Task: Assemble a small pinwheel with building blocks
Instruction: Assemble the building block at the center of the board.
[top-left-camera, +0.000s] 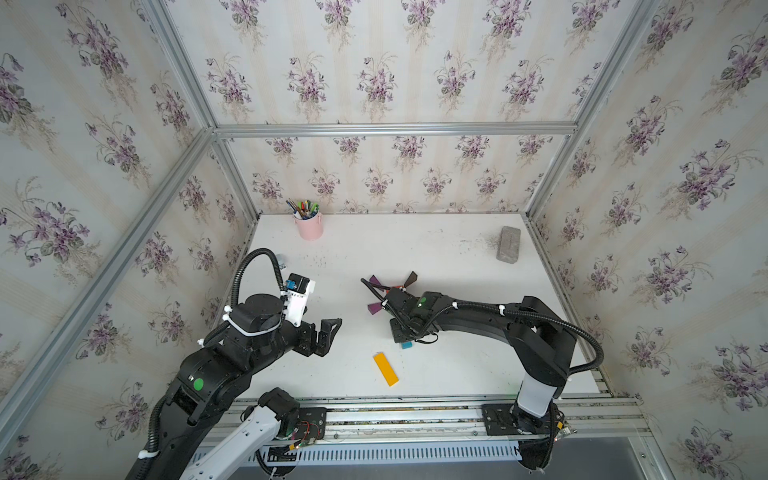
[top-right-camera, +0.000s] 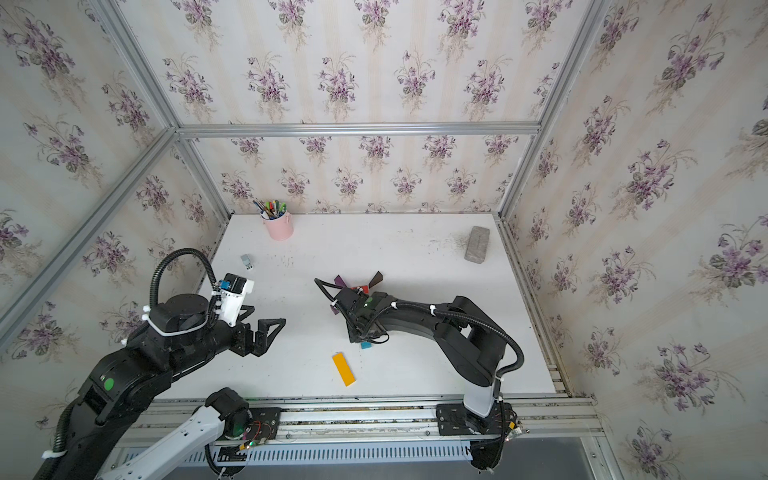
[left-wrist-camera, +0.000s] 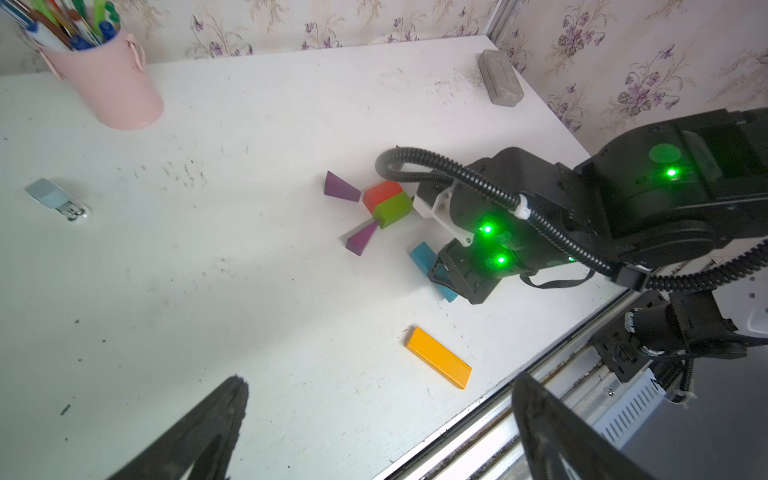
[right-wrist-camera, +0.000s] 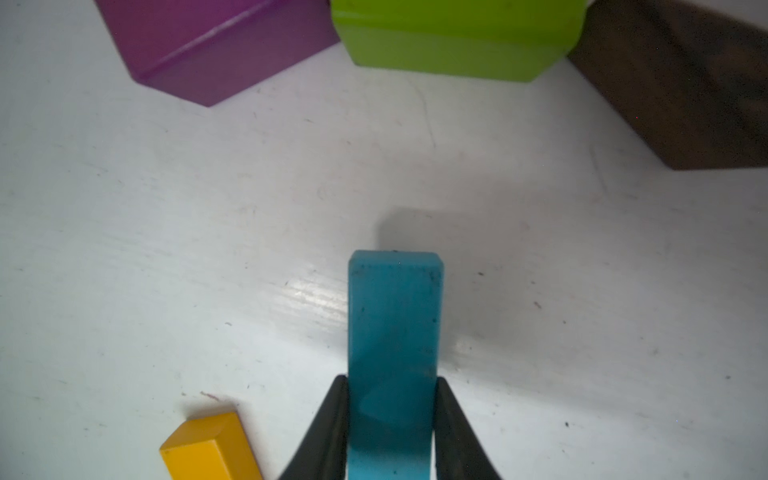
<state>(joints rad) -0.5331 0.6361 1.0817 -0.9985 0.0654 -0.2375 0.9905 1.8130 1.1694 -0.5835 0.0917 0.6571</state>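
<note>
The left tool gapes empty above the white table. The long yellow bar lies flat. The right wrist view, unlike the top views, shows the right tool clamped on the long blue bar, near the short green brick.

White table: pen cup, grey brick, yellow bar, green brick.

Four wedges, two bricks, one blue bar, one yellow bar.
</note>
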